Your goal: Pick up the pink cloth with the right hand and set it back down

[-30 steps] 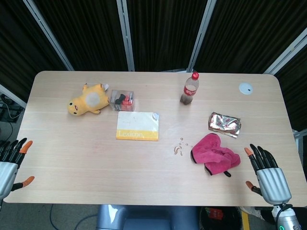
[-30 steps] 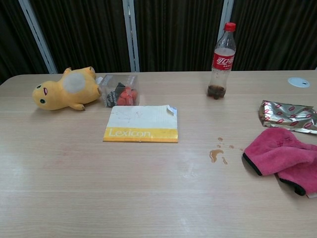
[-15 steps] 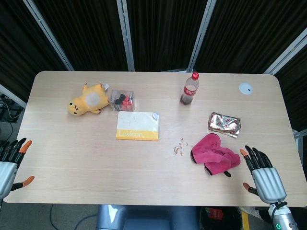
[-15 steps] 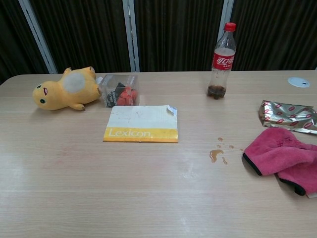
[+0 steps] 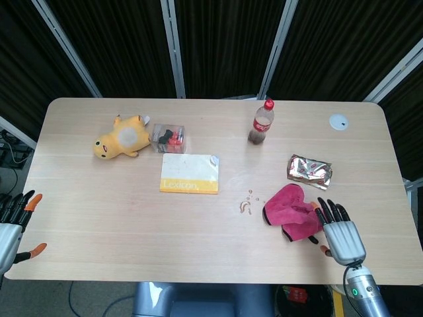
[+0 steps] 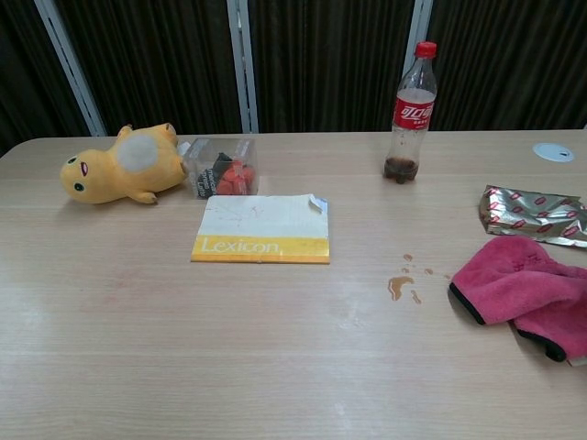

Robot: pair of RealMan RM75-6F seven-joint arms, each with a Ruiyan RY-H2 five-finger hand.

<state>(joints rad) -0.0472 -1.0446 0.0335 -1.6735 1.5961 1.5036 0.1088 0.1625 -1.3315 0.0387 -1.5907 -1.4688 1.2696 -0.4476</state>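
The pink cloth (image 5: 294, 210) lies crumpled on the table's right side, its black edging showing; the chest view has the cloth (image 6: 527, 289) at its right edge. In the head view my right hand (image 5: 338, 234) hovers at the cloth's right end, fingers spread and fingertips over its edge, holding nothing. At the table's front left corner my left hand (image 5: 12, 224) stays open and off the tabletop. Neither hand shows in the chest view.
A crinkled foil packet (image 5: 309, 171) lies just behind the cloth, and small brown spill drops (image 5: 246, 206) sit to its left. Further off are a cola bottle (image 5: 262, 121), a yellow notebook (image 5: 190, 174), a clear box (image 5: 168, 138), a yellow plush toy (image 5: 121, 137) and a white disc (image 5: 338, 121).
My right hand has slid left from above the table's front right corner until its fingertips reach the pink cloth. The cloth and my left hand have not moved.
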